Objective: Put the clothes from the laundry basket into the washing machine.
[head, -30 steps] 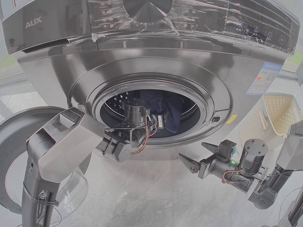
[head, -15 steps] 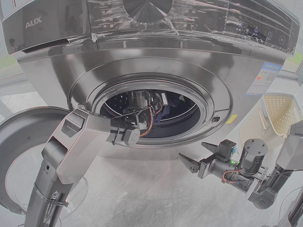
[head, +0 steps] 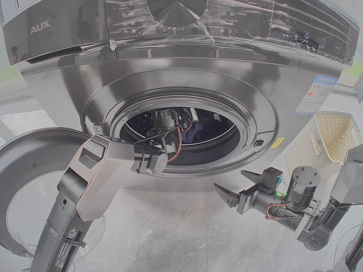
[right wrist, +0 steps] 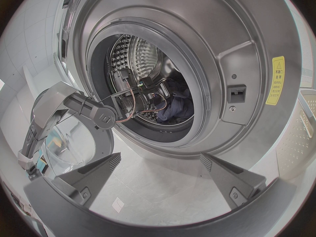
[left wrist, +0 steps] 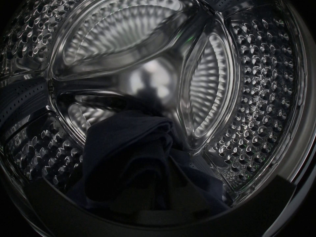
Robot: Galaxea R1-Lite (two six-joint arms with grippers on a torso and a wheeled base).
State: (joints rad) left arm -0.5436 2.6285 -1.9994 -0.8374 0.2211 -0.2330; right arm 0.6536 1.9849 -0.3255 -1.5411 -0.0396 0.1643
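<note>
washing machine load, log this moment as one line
left hand: inside drum | dark garment: low in drum | right hand: open, empty, outside drum | door: swung open | laundry basket: right of washing machine

Clothes [left wrist: 131, 148]: in drum [left wrist: 263, 83], at its bottom.
Door [head: 22, 170]: left of washer [head: 189, 68].
Basket [head: 332, 140]: right of washer.
Left arm [head: 102, 167]: wrist inside drum mouth.
Right gripper [head: 228, 179]: before washer, below its mouth.
</note>
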